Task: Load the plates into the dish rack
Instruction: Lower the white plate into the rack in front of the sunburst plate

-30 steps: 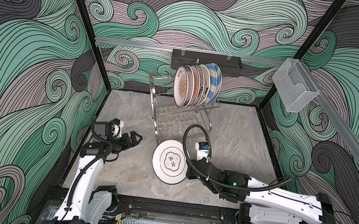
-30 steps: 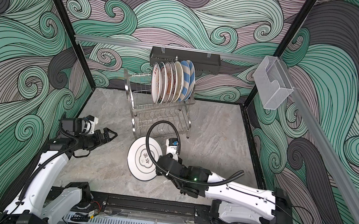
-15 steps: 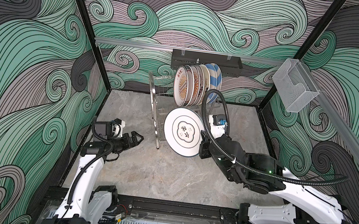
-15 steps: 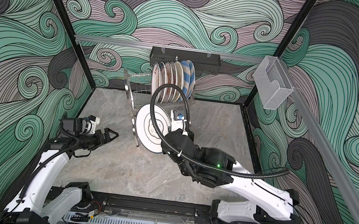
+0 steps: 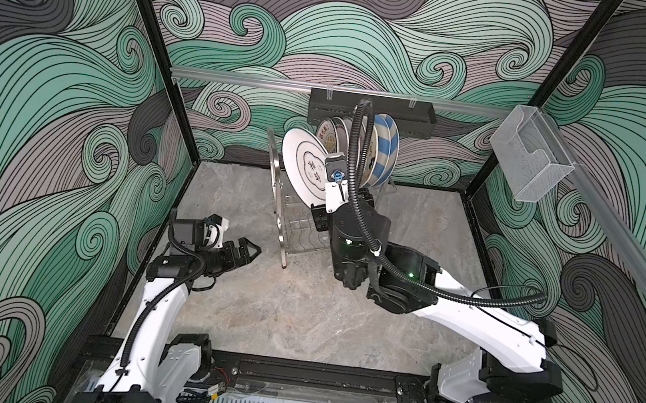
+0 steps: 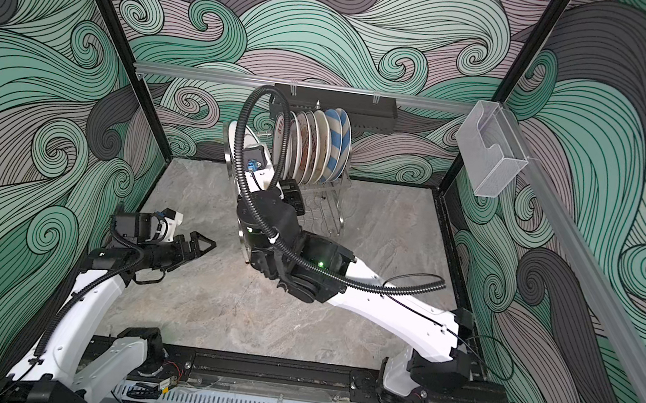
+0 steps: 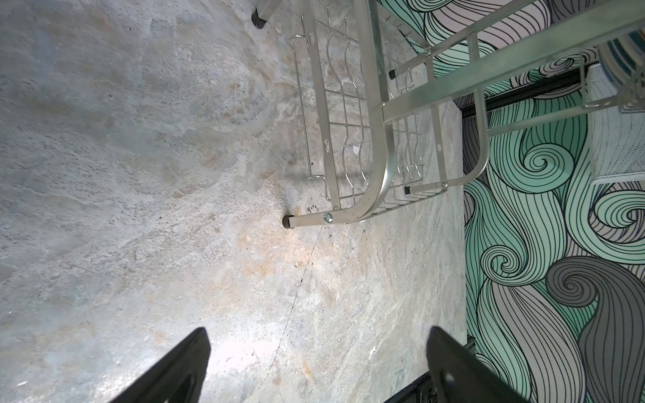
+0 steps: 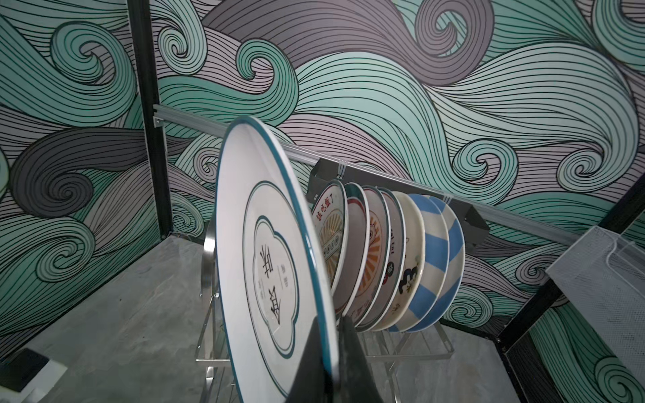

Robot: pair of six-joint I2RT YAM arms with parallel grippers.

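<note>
Teal on the rim, white in the middle: that's the teal-rimmed plate [image 8: 272, 261], up on its edge and leaning slightly, at the open end of the dish rack [image 8: 208, 258]. The right gripper [image 8: 331, 319] has it by the lower rim, with both dark fingers [image 8: 352, 370] pinched tight on the ceramic, one on each face. The printed side with the black characters faces away from the plates already in the rack.

And look at that row! The racked plates [image 8: 384, 261] stand on edge along the rack's upper tier. It looks like seven of them, though they overlap too closely to be sure. The two blue-and-white striped plates [image 8: 439, 258] sit at the rack's far end, and a plate with red characters [image 8: 328, 237] stands nearest the held one. The held plate hangs above the rack's curved side frame, just beside that nearest plate, and the two are not touching in the right wrist view.

Over to the left gripper [image 7: 317, 329], down low over the stone tabletop [image 5: 299, 312] and out past the rack's front foot [image 7: 288, 221]. Its fingers are spread wide with nothing between them.

Behind the rack, a black tray [image 5: 370, 110] hangs on the back wall rail.
</note>
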